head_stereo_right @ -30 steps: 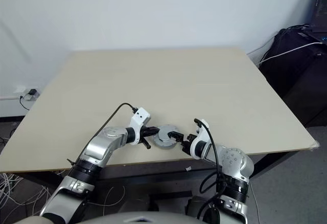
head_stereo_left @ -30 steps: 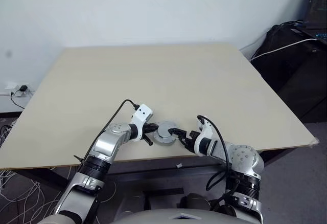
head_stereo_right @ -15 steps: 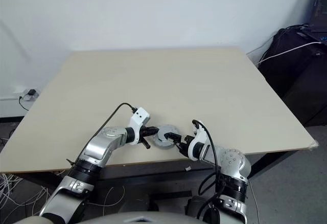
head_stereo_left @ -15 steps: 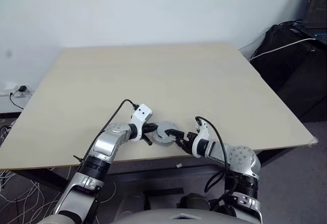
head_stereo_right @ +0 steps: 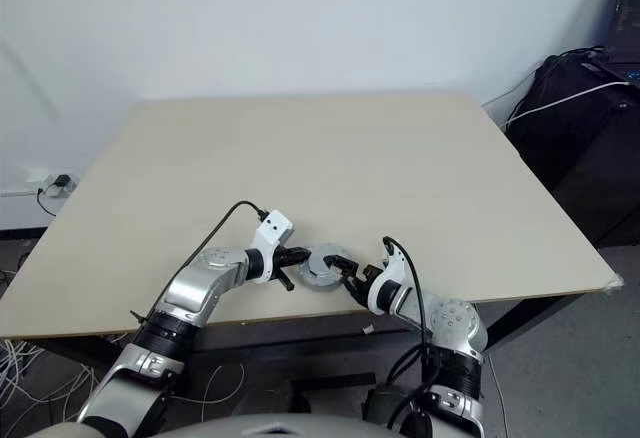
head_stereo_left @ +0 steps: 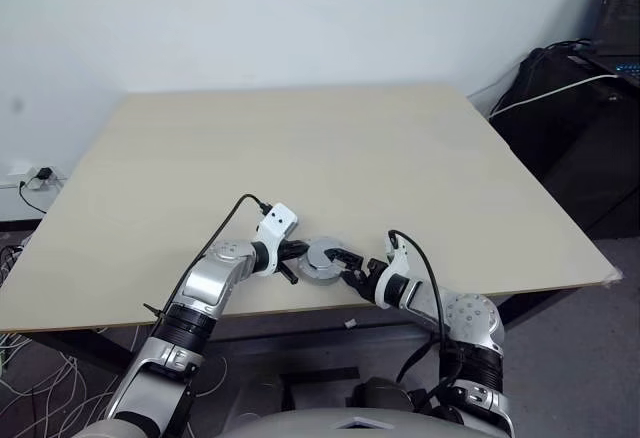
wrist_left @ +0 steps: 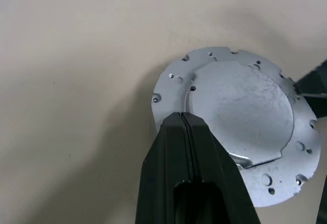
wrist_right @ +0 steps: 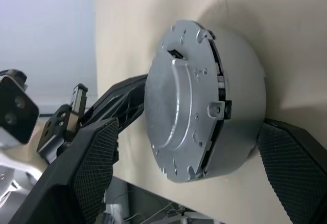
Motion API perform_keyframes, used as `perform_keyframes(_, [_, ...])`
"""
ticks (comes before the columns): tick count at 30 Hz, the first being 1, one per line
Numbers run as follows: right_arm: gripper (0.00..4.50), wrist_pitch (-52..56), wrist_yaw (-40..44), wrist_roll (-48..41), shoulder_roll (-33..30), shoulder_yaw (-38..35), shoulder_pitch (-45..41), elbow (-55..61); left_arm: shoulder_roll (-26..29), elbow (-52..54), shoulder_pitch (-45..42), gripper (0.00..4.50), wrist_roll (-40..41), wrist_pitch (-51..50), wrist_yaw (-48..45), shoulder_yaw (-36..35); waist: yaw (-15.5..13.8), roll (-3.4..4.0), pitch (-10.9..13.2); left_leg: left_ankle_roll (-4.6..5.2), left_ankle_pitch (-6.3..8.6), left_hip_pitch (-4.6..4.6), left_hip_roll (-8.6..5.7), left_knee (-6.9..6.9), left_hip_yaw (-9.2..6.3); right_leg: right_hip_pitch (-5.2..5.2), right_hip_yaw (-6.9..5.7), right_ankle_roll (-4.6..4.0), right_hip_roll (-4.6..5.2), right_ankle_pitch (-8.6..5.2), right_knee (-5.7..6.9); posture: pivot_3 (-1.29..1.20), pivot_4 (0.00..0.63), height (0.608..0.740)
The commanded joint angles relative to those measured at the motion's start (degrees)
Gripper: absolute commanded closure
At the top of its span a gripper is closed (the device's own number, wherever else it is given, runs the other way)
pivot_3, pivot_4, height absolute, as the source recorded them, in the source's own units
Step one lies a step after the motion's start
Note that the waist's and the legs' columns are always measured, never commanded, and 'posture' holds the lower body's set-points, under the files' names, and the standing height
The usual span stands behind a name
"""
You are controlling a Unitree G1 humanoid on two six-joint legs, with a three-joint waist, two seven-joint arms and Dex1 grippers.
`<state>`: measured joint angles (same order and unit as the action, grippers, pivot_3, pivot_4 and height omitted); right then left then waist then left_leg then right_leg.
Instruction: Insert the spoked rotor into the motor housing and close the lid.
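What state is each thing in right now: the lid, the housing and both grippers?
Lid: on top of the housing, smooth silver face up; whether it is fully seated I cannot tell.
Housing: resting on the table, closed by the lid, sitting between the right gripper's fingers.
Left gripper: shut, tips on the lid's edge.
Right gripper: jaws wide, one finger at each side of the housing.

Beige table (head_stereo_left: 330,148) against a white wall (head_stereo_left: 300,18).
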<state>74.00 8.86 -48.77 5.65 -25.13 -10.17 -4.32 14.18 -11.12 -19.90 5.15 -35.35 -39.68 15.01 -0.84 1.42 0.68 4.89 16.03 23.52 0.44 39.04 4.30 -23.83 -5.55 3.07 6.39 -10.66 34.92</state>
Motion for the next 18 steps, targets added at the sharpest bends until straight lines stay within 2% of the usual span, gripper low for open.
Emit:
perform_keyframes(1, [0.03,-0.01,2.19,-3.56,7.42,4.19,0.60,0.58,-0.45,-1.68,0.58,4.50,-0.41,-0.92,-0.44,2.06,0.01,0.00,0.00,0.00,0.00,0.00,0.00,0.00,0.00,0.00,0.00,0.00,0.00,0.00,0.00,0.00,0.000,0.740])
perform_keyframes(18, [0.03,-2.25,2.05,-5.24,8.39,6.15,-1.37,-1.22,-0.54,-1.63,0.87,4.50,-0.44,-0.83,0.09,1.85,0.21,-0.01,0.01,-0.01,0.00,-0.01,0.07,0.00,0.00,-0.02,0.00,0.00,-0.06,0.00,0.02,0.00,0.000,0.740])
